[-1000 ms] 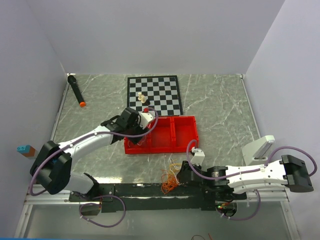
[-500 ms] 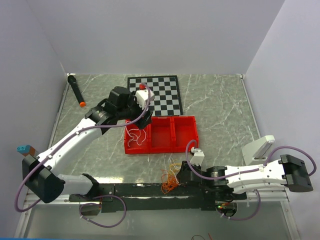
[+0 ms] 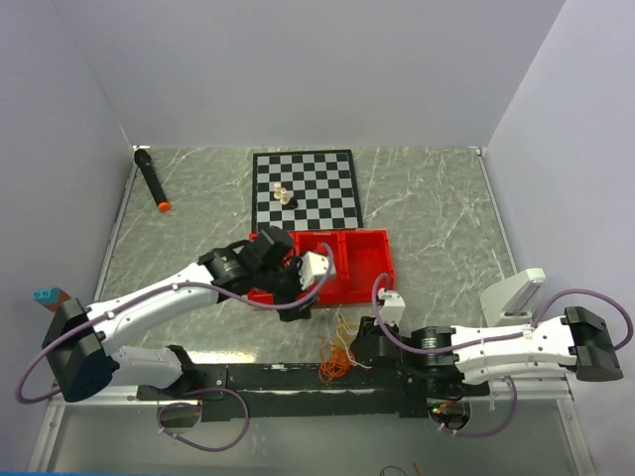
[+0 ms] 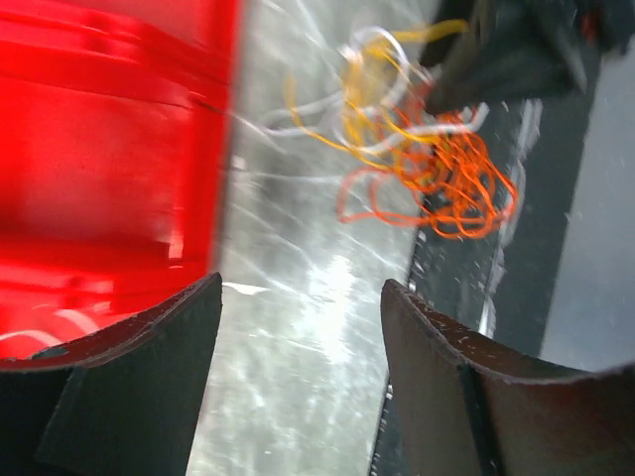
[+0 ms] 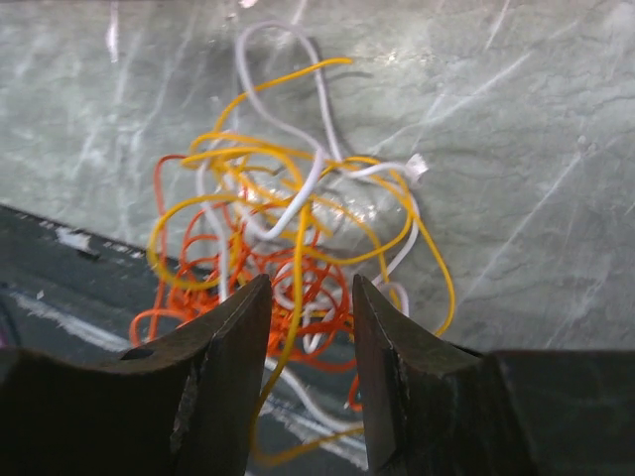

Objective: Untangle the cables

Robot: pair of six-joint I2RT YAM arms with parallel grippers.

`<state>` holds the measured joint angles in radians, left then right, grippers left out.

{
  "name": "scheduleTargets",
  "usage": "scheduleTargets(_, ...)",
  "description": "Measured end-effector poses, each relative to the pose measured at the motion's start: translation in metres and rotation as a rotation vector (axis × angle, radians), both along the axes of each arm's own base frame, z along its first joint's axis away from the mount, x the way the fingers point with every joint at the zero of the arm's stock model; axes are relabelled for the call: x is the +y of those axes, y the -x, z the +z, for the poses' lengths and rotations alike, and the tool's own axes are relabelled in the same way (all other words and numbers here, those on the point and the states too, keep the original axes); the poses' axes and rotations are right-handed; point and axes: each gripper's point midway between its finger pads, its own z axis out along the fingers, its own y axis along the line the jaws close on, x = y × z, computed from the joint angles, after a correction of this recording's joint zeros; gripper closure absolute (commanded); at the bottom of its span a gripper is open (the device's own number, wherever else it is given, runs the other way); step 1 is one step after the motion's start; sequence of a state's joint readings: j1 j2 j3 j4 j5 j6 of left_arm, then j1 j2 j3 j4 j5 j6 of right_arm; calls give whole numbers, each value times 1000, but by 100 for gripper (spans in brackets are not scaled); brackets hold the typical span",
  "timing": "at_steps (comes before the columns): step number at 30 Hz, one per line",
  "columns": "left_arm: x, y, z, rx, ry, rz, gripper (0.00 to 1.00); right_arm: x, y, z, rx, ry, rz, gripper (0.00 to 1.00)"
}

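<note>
The cables [image 3: 338, 354] lie as one tangle of white, yellow-orange and red-orange cords on the marble table, partly over the black base rail. My right gripper [image 5: 310, 288] is open right at the tangle [image 5: 298, 248], with one yellow strand running loose between its fingers. My left gripper [image 4: 303, 288] is open and empty over bare table beside the red tray [image 4: 109, 149], a short way from the tangle [image 4: 417, 159]. From above, the left gripper [image 3: 296, 307] sits at the tray's front edge and the right gripper [image 3: 359, 345] at the tangle's right side.
The red three-compartment tray [image 3: 362, 260] stands mid-table, partly under the left arm. Behind it is a chessboard [image 3: 317, 183] with a few pieces [image 3: 282, 194]. A black marker with an orange tip [image 3: 151, 179] lies back left. A white block [image 3: 513, 292] sits right, and the black base rail [image 3: 278, 377] runs along the front.
The left arm swung from the chessboard side back over the tray to its front edge, toward the tangle. The right gripper stayed almost in place at the tangle.
</note>
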<state>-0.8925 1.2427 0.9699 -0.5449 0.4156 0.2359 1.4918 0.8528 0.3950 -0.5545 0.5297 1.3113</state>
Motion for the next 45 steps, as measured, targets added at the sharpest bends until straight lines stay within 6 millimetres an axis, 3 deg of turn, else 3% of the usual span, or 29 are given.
scheduleTargets(5,-11,20,-21,36,-56,-81,29,-3,5,13,4,-26,13,65)
scheduleTargets(9,-26,18,-27,52,-49,-96,31,-6,7,18,13,-45,5,69)
scheduleTargets(15,-62,9,-18,100,30,-89,31,-16,12,13,36,2,6,72)
scheduleTargets(23,-90,16,-19,126,89,-111,30,-9,16,43,33,-56,31,73)
scheduleTargets(27,-98,20,-31,155,80,-122,29,-9,19,45,36,-70,41,86)
scheduleTargets(30,-102,24,-42,163,64,-134,30,-8,21,45,38,-67,49,95)
scheduleTargets(36,-106,33,-55,142,25,-165,37,-13,26,39,44,-36,46,100)
scheduleTargets(42,-110,29,-44,66,12,-179,45,-40,26,16,105,42,-97,100)
scheduleTargets(45,-109,31,-41,52,4,-190,54,-52,25,4,117,79,-152,100)
